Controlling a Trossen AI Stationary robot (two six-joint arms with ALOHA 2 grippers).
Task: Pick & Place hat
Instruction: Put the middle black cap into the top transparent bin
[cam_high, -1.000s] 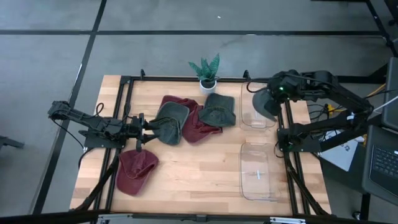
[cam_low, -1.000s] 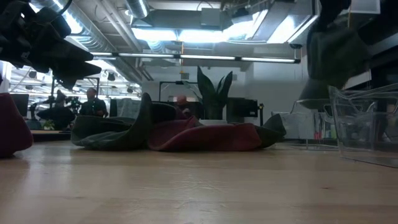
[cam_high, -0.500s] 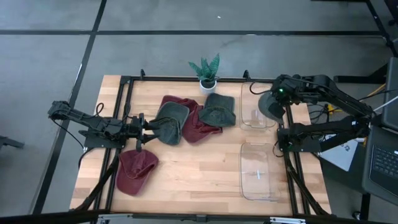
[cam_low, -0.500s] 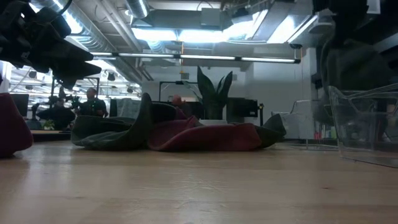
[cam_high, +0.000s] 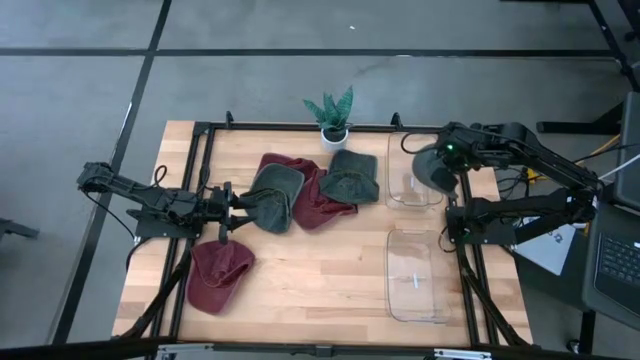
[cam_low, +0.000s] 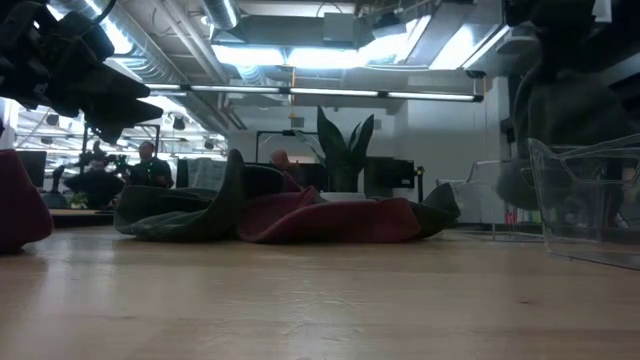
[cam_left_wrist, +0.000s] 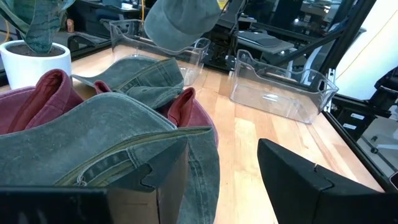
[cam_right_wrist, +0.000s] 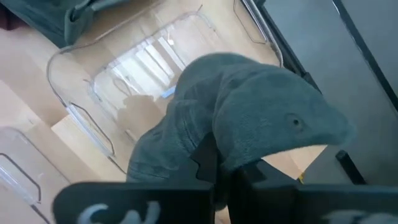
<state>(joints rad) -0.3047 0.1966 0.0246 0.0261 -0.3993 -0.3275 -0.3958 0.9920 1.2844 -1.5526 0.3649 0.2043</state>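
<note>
My right gripper (cam_high: 450, 152) (cam_right_wrist: 225, 163) is shut on a grey-green hat (cam_high: 434, 170) (cam_low: 562, 115) above the far clear bin (cam_high: 405, 192). Four more hats lie on the table. One is a green hat (cam_high: 275, 196) (cam_left_wrist: 93, 140), with a dark red one (cam_high: 312, 192) beside it. Another green one (cam_high: 351, 176) lies farther right, and a dark red one (cam_high: 220, 276) near the front left. My left gripper (cam_high: 238, 206) (cam_left_wrist: 224, 146) is open and level at the green hat's left edge. My right gripper pinches a fold of the grey-green hat's crown (cam_right_wrist: 231, 144) between its two fingers, coming from above. The hat is lifted clear and hangs below the fingers, over the far bin. My left gripper has one finger (cam_left_wrist: 163, 171) over the green hat's edge; I cannot tell whether it touches.
A second clear bin (cam_high: 415, 276) stands nearer the front on the right side. A small potted plant (cam_high: 332, 116) stands at the far edge. Bare wood lies in the middle front of the table (cam_high: 320, 280). People show in the room behind.
My right gripper has moved down toward the far clear bin, still shut on the grey-green hat. The hat has sunk from about level with the bin's rim to behind its wall in the low view.
</note>
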